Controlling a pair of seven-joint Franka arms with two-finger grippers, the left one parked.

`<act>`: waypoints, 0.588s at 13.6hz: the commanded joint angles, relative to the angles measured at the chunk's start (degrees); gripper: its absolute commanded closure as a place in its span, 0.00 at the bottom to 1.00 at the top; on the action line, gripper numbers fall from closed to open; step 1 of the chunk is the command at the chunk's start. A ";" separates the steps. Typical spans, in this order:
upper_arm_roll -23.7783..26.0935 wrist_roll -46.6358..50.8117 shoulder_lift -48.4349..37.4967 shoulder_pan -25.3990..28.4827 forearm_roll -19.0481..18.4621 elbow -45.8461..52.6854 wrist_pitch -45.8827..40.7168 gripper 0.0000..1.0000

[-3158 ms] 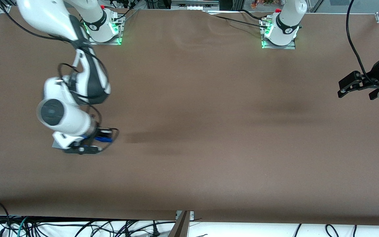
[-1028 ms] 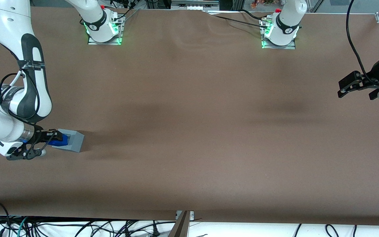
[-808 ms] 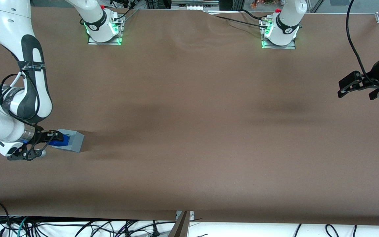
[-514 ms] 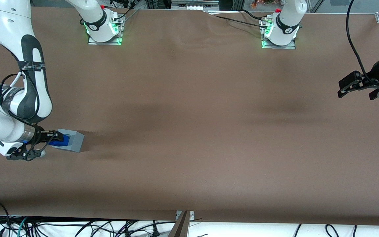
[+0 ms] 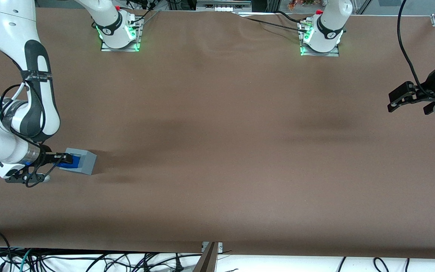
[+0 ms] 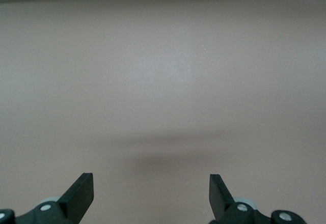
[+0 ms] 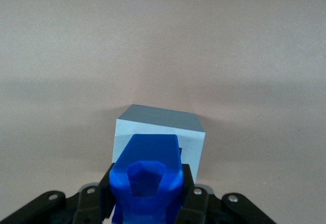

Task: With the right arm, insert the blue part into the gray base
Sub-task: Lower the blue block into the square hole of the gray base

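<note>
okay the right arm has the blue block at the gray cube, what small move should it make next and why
Probably ease straight on into the recess. The black two-finger gripper is shut on the small bright blue plastic block, whose tip overlaps the light gray plastic cube's recessed face; full seating isn't visible.

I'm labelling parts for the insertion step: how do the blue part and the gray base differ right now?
The blue part is bright blue, lumpy and smaller; the gray base is pale gray, boxy and wider. The blue part is clamped in the gripper, while the gray base rests on the table. Both look like plastic.
</note>
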 commanded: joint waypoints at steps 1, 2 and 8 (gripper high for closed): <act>0.24 3.13 2.03 -0.40 0.88 -0.99 1.04 0.91; 0.24 3.66 2.03 -0.40 0.88 -1.42 1.04 0.91; 0.24 6.13 0.80 0.04 0.79 -3.71 0.51 0.91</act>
